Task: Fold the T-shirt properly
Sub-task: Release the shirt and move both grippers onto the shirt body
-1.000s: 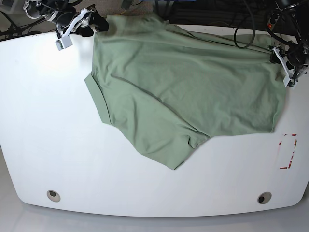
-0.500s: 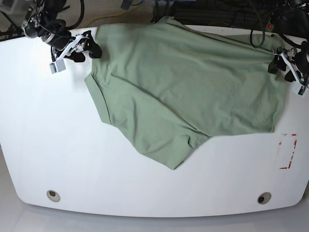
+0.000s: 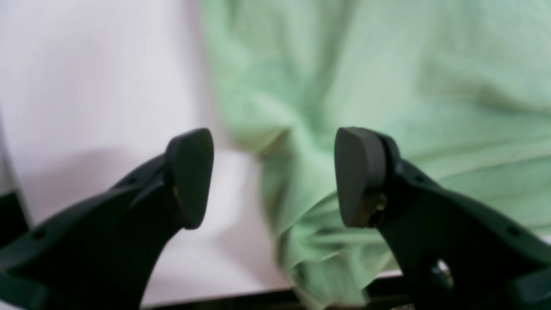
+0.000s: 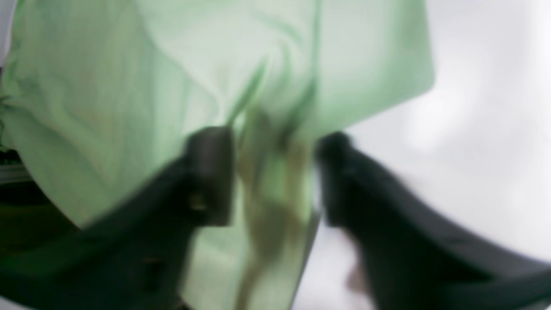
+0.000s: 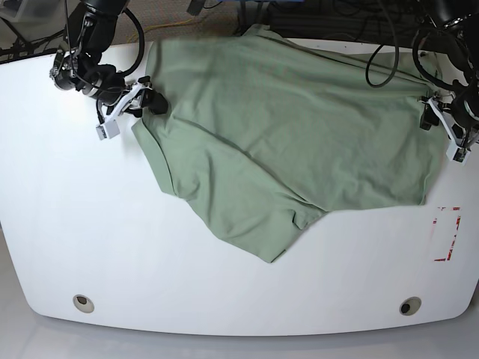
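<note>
Across the white bench (image 5: 224, 292) the pale sage-green soft-knit T-shirt (image 5: 299, 142) lies spread and rumpled, its far edge reaching the bench's back rim and one corner pointing toward me near the middle. From my base view I see both arms at the cloth's two side edges: the right gripper (image 5: 146, 101) at the shirt's edge on that view's left, the left gripper (image 5: 434, 112) at the edge on the view's right.

My wrist cameras add what the overhead cannot. On the left wrist view the left gripper (image 3: 275, 176) has its dark jaws standing wide, with a bunched fold of the green cloth (image 3: 387, 77) lying beyond the gap and nothing pinched. The right wrist view is badly smeared by motion; the right gripper (image 4: 275, 176) has a wrinkled ridge of the shirt (image 4: 129, 86) between its jaws, which stand partly apart, and I cannot tell whether they actually press on it.

Only the base view shows the surroundings: two round grommet holes (image 5: 83, 302) near the bench's front edge, a red-marked rectangle (image 5: 446, 233) on the view's right side, and black cables (image 5: 329, 19) tangled behind the back rim.
</note>
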Action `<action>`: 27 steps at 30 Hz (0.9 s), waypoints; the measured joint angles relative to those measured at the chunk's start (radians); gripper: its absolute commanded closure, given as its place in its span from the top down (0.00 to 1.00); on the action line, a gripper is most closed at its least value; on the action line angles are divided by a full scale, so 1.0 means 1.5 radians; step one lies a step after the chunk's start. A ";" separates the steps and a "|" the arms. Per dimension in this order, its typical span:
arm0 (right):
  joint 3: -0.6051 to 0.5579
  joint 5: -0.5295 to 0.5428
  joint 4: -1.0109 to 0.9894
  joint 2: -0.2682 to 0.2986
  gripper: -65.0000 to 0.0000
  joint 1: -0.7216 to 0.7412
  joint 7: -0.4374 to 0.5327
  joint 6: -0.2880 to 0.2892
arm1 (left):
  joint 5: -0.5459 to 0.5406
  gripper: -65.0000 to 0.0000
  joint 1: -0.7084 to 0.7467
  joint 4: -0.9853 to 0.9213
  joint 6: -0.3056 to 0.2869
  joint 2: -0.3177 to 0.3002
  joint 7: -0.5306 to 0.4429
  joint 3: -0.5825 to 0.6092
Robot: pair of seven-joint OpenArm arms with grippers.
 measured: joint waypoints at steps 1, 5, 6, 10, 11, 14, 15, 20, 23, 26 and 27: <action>-0.005 -0.012 -0.008 -0.007 0.25 0.009 0.002 0.000 | 0.022 0.63 -0.001 0.000 0.000 0.004 0.000 0.003; -0.004 -0.091 -0.011 -0.039 0.04 0.039 0.012 0.000 | 0.087 0.63 -0.003 0.000 0.000 0.040 -0.018 0.003; -0.005 -0.105 -0.011 -0.043 0.00 0.047 0.014 0.000 | 0.108 0.63 -0.008 0.000 0.000 0.049 -0.022 0.005; 0.037 -0.147 -0.013 -0.043 0.00 0.069 0.012 0.001 | 0.171 0.63 -0.031 -0.006 0.000 0.077 -0.071 0.033; 0.051 -0.164 -0.013 -0.039 0.00 0.074 0.012 0.000 | 0.184 0.63 -0.035 -0.008 0.000 0.079 -0.087 0.048; 0.074 -0.178 -0.014 -0.015 0.00 0.084 0.008 -0.002 | 0.200 0.63 -0.050 -0.009 -0.001 0.092 -0.087 0.072; 0.074 -0.178 -0.016 -0.005 0.00 0.084 0.006 -0.002 | 0.203 0.63 -0.056 -0.009 0.000 0.096 -0.087 0.077; 0.079 -0.181 -0.016 0.043 0.00 0.090 0.007 -0.002 | 0.205 0.64 -0.106 -0.043 0.000 0.132 -0.093 0.123; 0.078 -0.185 -0.016 0.051 0.00 0.095 0.006 -0.002 | 0.205 0.64 -0.132 -0.083 0.000 0.148 -0.099 0.149; 0.077 -0.184 -0.016 0.053 0.00 0.096 0.006 -0.002 | 0.210 0.64 -0.150 -0.117 0.000 0.170 -0.129 0.155; 0.077 -0.183 -0.016 0.053 0.00 0.096 0.006 -0.002 | 0.212 0.64 -0.156 -0.131 0.000 0.177 -0.150 0.161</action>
